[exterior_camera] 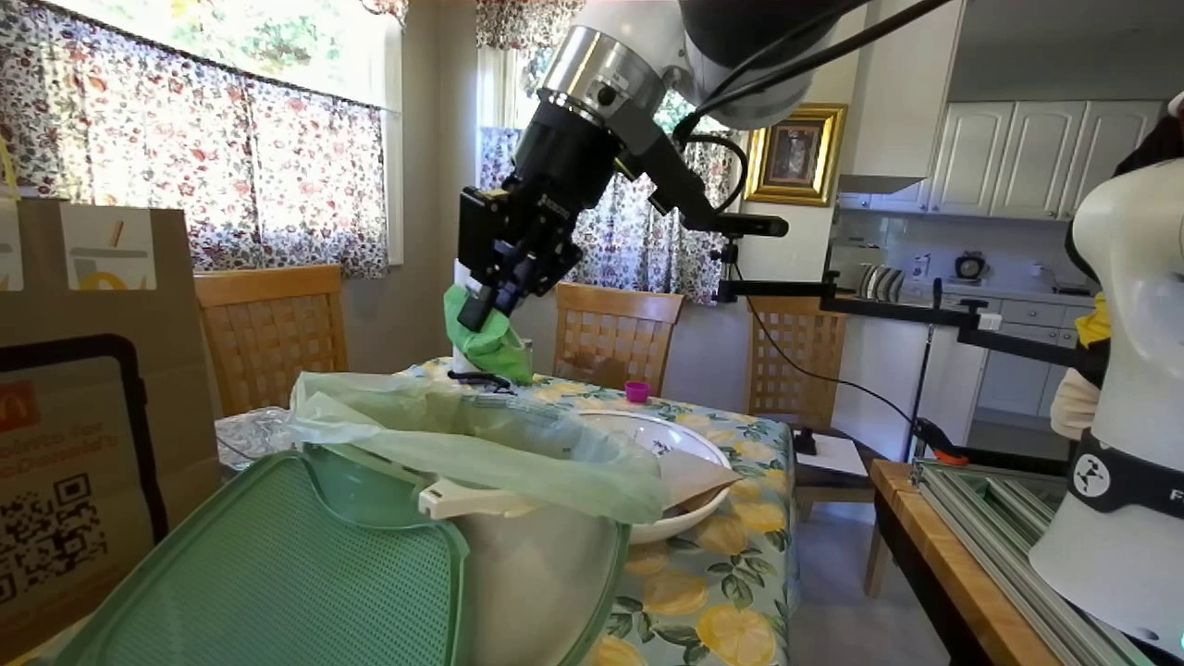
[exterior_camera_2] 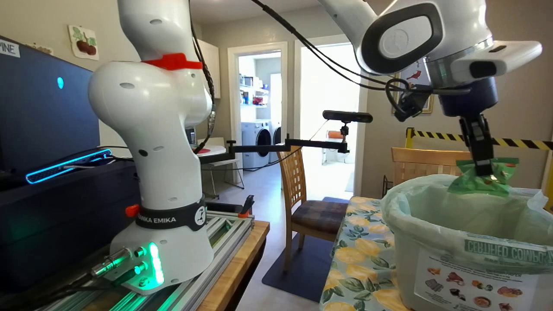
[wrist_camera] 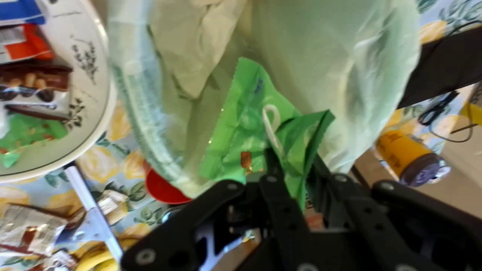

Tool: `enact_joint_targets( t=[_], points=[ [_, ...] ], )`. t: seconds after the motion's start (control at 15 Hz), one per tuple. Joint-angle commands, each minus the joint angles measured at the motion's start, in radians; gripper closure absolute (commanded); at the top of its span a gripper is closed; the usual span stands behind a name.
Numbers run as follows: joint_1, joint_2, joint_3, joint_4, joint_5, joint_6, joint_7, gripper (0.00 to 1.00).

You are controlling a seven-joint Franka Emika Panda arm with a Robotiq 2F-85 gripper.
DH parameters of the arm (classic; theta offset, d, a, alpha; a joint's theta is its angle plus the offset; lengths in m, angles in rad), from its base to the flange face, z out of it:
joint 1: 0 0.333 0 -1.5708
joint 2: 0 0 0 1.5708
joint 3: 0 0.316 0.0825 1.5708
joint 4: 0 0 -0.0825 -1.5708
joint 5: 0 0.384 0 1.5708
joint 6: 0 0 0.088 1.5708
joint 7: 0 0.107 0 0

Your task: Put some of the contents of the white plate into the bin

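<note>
Gripper (wrist_camera: 295, 162): nearest in the wrist view, jaws clamped on a green wrapper (wrist_camera: 244, 120).
White plate (exterior_camera: 684, 521): in an exterior view, between bin (exterior_camera: 546, 564) and the table's (exterior_camera: 721, 573) robot-side edge.
Liner (exterior_camera_2: 406, 216): in an exterior view, open below the jaws; release seems next.

All views share the bin (exterior_camera_2: 408, 268) (wrist view, looking down).
</note>
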Motion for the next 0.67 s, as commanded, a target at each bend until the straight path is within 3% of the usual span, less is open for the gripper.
enact_joint_targets(
  t=[0.0, 0.07, 0.4, 0.47, 0.6],
  points=[
    [-0.015, -0.004, 0.008, -0.022, 0.065, -0.054, -0.082, 0.48],
    [-0.047, -0.006, -0.015, -0.081, -0.100, 0.000, 0.042, 0.42],
    [-0.204, -0.048, -0.141, -0.176, -0.504, -0.004, 0.228, 0.05],
    [-0.238, -0.045, -0.167, -0.173, -0.588, -0.022, 0.271, 0.00],
    [-0.292, -0.036, -0.205, -0.152, -0.754, -0.067, 0.382, 0.00]
  ],
)
